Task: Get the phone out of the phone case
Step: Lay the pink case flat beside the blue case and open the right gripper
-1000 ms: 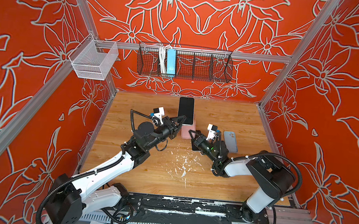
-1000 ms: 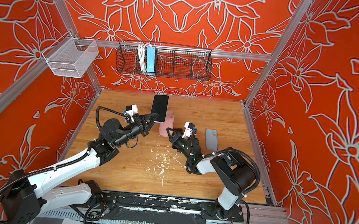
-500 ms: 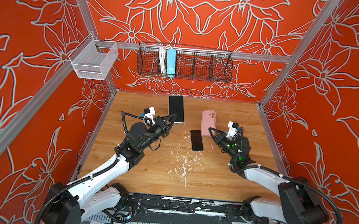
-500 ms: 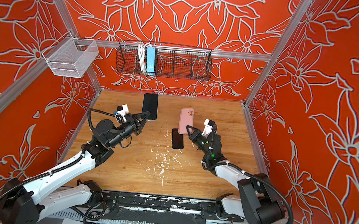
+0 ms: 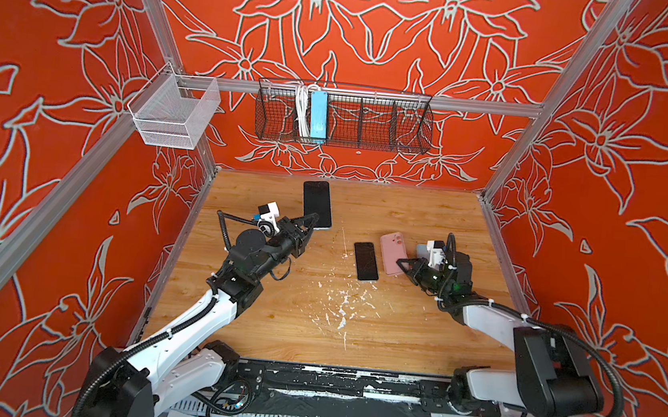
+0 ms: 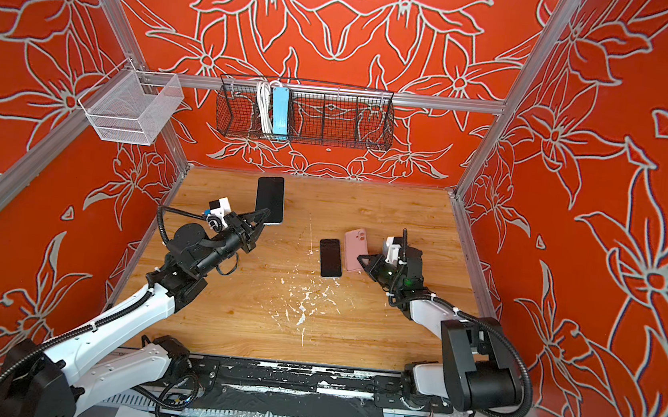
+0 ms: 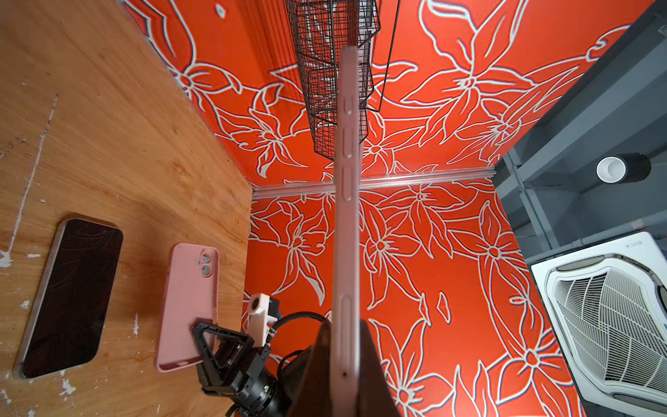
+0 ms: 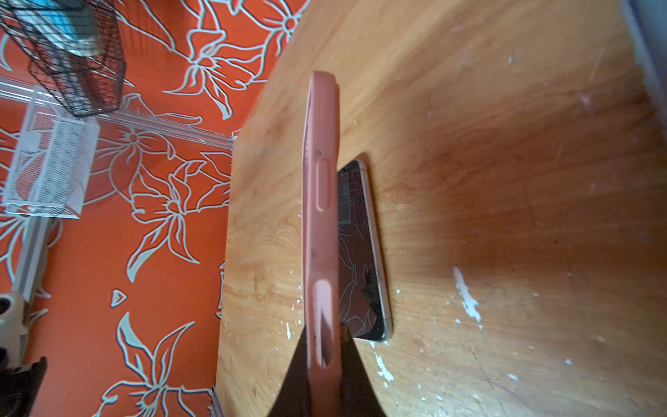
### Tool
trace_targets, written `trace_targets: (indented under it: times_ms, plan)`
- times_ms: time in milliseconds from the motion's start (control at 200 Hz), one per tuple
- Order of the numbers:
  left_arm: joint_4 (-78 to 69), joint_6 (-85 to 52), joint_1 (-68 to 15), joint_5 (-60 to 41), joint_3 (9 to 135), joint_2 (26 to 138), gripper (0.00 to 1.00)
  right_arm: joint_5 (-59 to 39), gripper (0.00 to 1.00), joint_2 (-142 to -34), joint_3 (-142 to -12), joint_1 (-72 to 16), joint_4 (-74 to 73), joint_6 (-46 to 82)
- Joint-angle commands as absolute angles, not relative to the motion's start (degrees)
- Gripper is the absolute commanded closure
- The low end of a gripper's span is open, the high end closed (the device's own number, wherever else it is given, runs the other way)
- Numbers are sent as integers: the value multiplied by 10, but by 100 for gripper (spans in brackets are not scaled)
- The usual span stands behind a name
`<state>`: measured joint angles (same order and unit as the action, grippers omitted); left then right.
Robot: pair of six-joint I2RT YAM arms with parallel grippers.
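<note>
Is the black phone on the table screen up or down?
Screen up: the black phone shows glossy dark glass, no camera lenses.

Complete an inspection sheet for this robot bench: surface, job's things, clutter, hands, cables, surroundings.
Surface: wooden tabletop, scuffed with white flecks mid-table.
Job's things: pink case gripped at one end by the right hand; small phone lies bare, screen up, beside it; large phone held off the table by the left hand.
Clutter: grey item behind the right wrist, mostly hidden.
Hands: left hand shut on the large phone; right hand shut on the pink case.
Cables: black hoses loop along both arms; white cord coiled in the wire basket.
Surroundings: red flowered walls; white mesh bin on the left rail; blue block in the wire basket.
</note>
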<state>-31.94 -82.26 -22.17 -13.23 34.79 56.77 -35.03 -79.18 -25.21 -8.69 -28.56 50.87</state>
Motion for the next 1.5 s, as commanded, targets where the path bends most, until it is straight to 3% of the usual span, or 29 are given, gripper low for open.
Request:
trace_targets:
  times_ms: [0, 626, 811, 1001, 1496]
  plan:
    - [-369, -823, -215, -147, 346, 556, 100, -352, 92, -812, -243, -82, -305, 483]
    - [-372, -830, -196, -168, 336, 561, 100, -250, 88, -859, -232, -80, -310, 468]
    - [-371, -830, -194, -170, 334, 561, 100, -235, 81, -884, -247, -80, -305, 465]
    - [-369, -830, -191, -167, 328, 561, 100, -210, 66, -889, -246, -79, -299, 472]
    - [-370, -821, -185, -170, 320, 589, 100, -134, 41, -760, -227, -85, -209, 473]
